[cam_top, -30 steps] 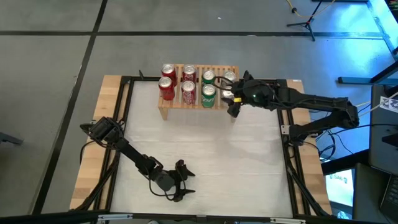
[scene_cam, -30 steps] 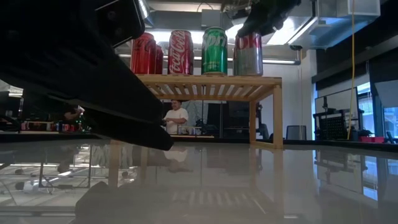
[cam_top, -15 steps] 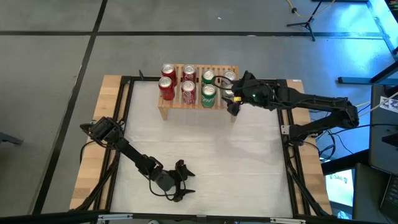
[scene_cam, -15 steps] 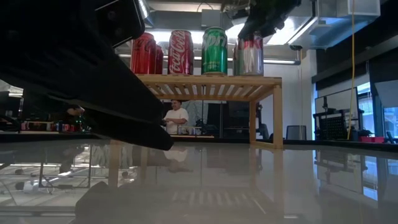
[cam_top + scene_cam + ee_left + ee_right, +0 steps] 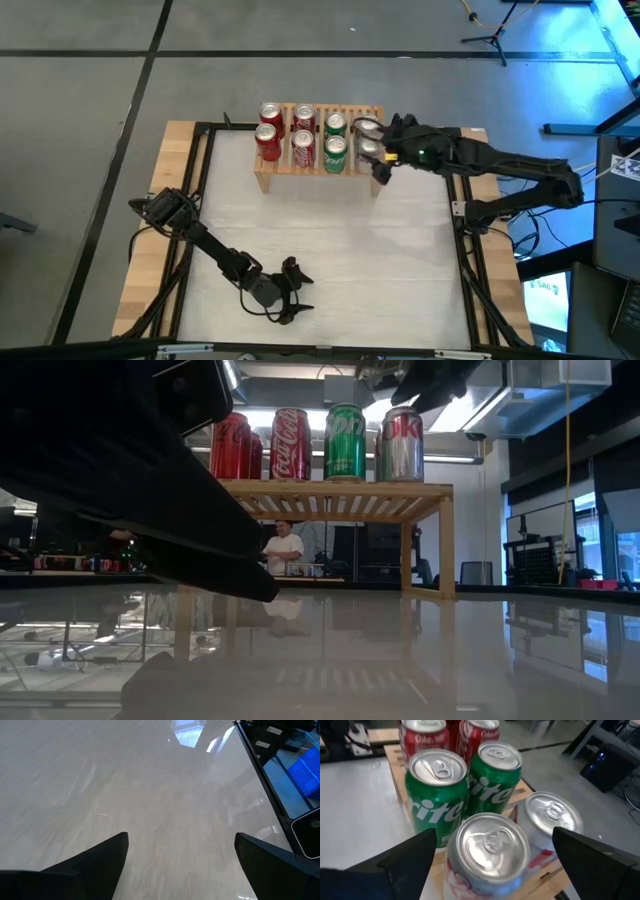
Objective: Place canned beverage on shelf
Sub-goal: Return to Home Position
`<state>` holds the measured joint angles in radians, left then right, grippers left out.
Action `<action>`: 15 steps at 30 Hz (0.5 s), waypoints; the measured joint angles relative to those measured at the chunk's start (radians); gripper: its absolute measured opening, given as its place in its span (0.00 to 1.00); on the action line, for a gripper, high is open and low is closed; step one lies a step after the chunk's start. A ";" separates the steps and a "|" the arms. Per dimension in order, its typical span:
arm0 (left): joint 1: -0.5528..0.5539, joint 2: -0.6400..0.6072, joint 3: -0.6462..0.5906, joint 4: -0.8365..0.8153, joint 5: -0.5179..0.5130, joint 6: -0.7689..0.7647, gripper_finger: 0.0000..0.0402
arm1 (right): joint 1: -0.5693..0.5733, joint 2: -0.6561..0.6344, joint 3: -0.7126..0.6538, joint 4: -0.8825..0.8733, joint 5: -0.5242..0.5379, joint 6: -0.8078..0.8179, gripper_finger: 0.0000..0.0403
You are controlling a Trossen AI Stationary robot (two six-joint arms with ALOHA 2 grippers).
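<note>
On my feed the white table [image 5: 330,240] carries the pale wooden shelf [image 5: 340,487], which stands on its two side legs at the far edge of the top. On the slatted top of that shelf I count eight upright cans in four front-to-back pairs, packed close together: four red cans [image 5: 267,142] at the left-arm end, then two green cans [image 5: 336,150], then two silver cans [image 5: 490,842] at the right-arm end

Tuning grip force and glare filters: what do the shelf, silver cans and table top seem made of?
Shelf: pale unpainted wood, matte, with slats. Silver cans: metal, probably aluminium, shiny lids with pull tabs. Table top: glossy white sheet mirroring the room; material unclear.
</note>
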<state>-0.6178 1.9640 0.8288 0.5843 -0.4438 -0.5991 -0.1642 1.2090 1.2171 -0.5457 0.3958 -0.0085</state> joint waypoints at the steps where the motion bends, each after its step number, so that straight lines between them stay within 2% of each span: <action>1: 0.000 0.000 0.000 0.000 0.000 0.000 0.88 | 0.000 -0.014 0.000 -0.005 -0.005 0.001 0.98; 4: 0.003 0.000 0.000 0.000 0.000 0.000 0.88 | 0.000 -0.061 0.000 -0.021 -0.017 0.009 0.98; 9: 0.016 -0.014 -0.001 -0.012 -0.006 0.004 0.88 | 0.001 -0.141 0.000 -0.072 -0.135 0.077 0.98; 12: 0.050 -0.080 -0.001 -0.049 0.028 0.033 0.86 | 0.005 -0.183 0.000 -0.127 -0.200 0.139 0.97; 15: 0.081 -0.178 -0.001 -0.126 0.066 0.079 0.81 | 0.045 -0.205 0.000 -0.158 -0.223 0.160 0.92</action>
<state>-0.5365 1.7861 0.8276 0.4580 -0.3783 -0.5203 -0.1196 1.0038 1.2171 -0.7033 0.1731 0.1513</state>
